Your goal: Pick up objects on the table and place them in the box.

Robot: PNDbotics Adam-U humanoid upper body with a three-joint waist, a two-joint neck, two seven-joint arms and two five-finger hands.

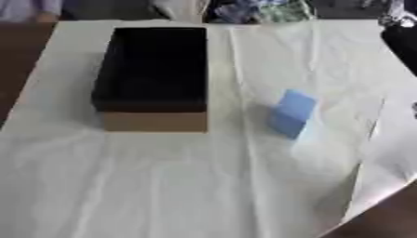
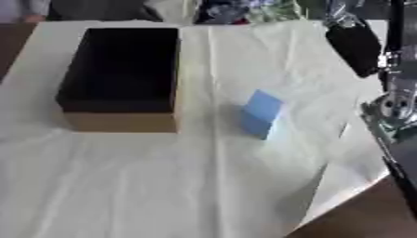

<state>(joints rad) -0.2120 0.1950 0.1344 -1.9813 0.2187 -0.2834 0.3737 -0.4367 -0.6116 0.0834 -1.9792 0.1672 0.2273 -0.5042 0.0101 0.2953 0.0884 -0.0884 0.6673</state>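
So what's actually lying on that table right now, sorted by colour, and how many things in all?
Blue: 1, the blue block, right of the box and apart from it.
Black inside with brown sides: 1, the open box.
White: 1, the sheet covering the table.
Total: 3. Only the blue block is there to pick up.

Right arm (image 2: 391,111) only: enters the right eye view along the 3 o'clock edge, black links with a silver joint at mid-height. Right hand (image 2: 355,46) sits at about 1–2 o'clock, a dark shape raised above the table, tilted, pointing roughly toward 10 o'clock. Can't make out its fingers. In the left eye view only its dark edge shows at 2 o'clock. Left arm and hand not visible.
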